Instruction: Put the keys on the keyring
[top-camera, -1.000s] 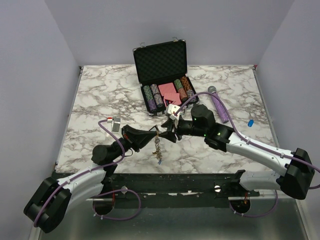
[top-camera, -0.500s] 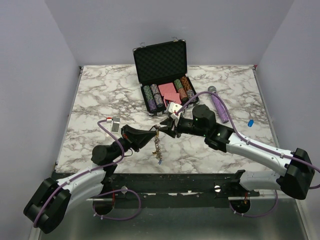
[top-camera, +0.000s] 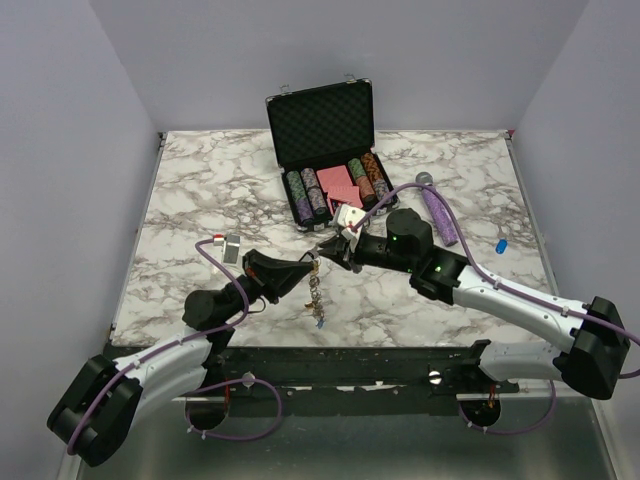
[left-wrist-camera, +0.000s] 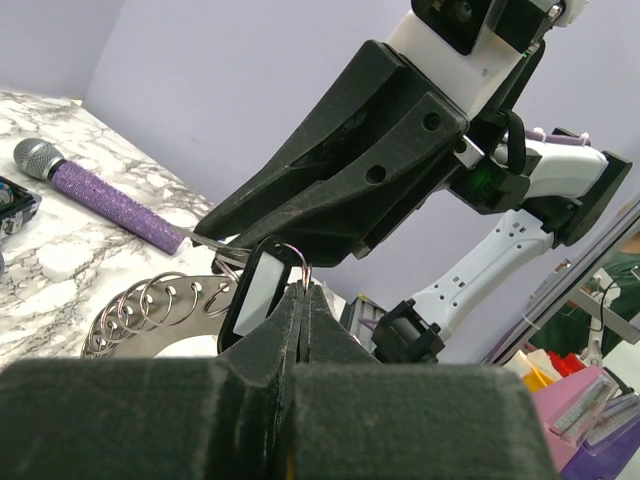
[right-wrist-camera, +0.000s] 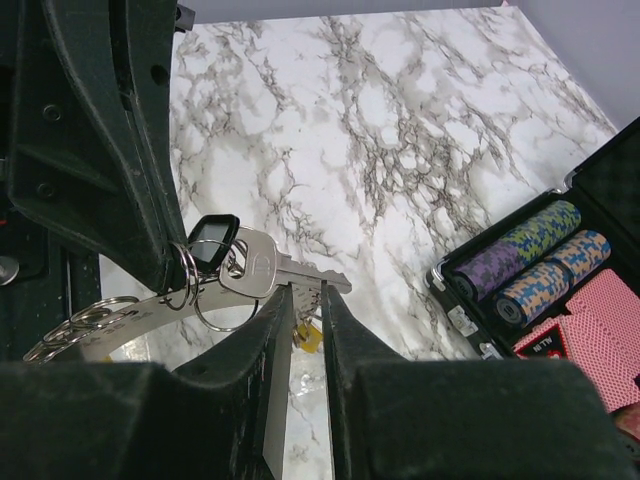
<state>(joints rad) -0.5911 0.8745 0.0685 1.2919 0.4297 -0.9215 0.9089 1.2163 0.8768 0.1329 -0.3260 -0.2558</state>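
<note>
Left gripper (top-camera: 303, 267) sits near centre of the white-grey marble table (top-camera: 200, 190), jaws clenched on a thin wire loop at the rim of the large silver metal keyring (left-wrist-camera: 165, 330), so the keyring is held off the table. In the top view a string of small pieces hangs from that grip. Small key with black plastic head (right-wrist-camera: 213, 236) and all-silver key (right-wrist-camera: 268, 268) hang on loops right at the left fingertips. Right gripper (right-wrist-camera: 303, 300) faces it from the right, tip to tip. Its fingers are narrowly apart with the silver key's blade end at the gap; cannot tell whether they pinch it. Farther back, an open black foam-lined case of poker chips (top-camera: 325, 150) stands centre. Purple glitter microphone with grey head (top-camera: 438, 215) lies right of the case. Tiny blue object (top-camera: 502, 245) lies at the right edge, too small to identify.
</note>
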